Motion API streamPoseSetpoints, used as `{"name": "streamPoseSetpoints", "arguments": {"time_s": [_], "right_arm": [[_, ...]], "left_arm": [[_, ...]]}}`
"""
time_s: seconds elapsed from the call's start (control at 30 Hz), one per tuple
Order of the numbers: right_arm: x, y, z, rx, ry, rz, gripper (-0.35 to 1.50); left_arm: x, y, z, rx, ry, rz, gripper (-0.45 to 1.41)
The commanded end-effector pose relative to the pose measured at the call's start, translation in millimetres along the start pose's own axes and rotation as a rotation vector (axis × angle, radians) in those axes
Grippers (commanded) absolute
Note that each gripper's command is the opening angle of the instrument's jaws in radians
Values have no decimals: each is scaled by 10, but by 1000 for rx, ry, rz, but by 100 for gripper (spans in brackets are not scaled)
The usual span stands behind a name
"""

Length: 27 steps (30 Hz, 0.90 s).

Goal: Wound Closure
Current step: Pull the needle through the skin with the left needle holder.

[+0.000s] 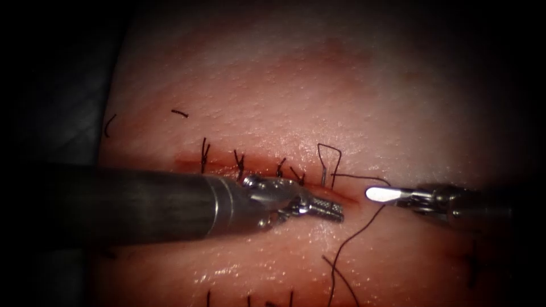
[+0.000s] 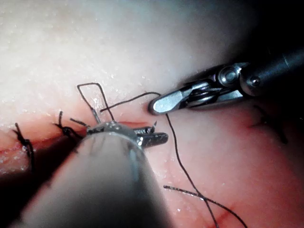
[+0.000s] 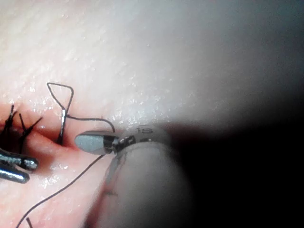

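Dark thread (image 1: 358, 177) pinched in the right pincer (image 1: 372, 194) — left pincer (image 1: 331, 210) slightly spread, empty, over the cut (image 1: 219, 166).

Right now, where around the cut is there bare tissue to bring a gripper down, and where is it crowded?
Bare tissue lies above the cut, beyond the thread loop. Crowded: along the cut, where the knotted stitches, left gripper and right gripper meet. Below the right gripper, loose thread crosses the tissue.
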Motion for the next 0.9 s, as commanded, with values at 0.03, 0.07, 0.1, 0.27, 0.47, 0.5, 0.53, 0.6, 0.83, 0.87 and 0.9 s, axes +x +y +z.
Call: {"name": "streamPoseSetpoints", "arguments": {"time_s": [0.03,0.07,0.1,0.27,0.47,0.5,0.53,0.6,0.83,0.87,0.9], "right_arm": [[-4,6,6,1,-1,3,-35],[-4,6,6,-1,-3,2,-35],[-4,5,6,-1,-2,2,-35],[-5,5,9,0,-4,2,-35],[-8,6,13,0,-6,0,-35],[-8,6,13,1,-7,6,-35],[-9,6,13,3,-9,5,-35],[-11,8,14,2,-10,8,-35],[-18,13,15,1,-12,11,-35],[-18,14,15,1,-12,11,-35],[-18,14,15,1,-12,11,-35]], "left_arm": [[1,-2,4,-19,4,-12,-45],[2,3,1,-39,12,-43,-45],[3,4,-1,-47,14,-49,-45],[7,23,-8,-84,14,-160,-45],[11,42,-13,-164,7,-285,-45],[12,45,-15,-182,4,-306,-45],[13,49,-18,-196,1,-317,-45],[17,61,-26,-233,-4,-327,-45],[31,108,-49,-286,23,-35,-45],[32,117,-53,-279,37,56,-45],[32,123,-56,-266,49,118,-45]]}}
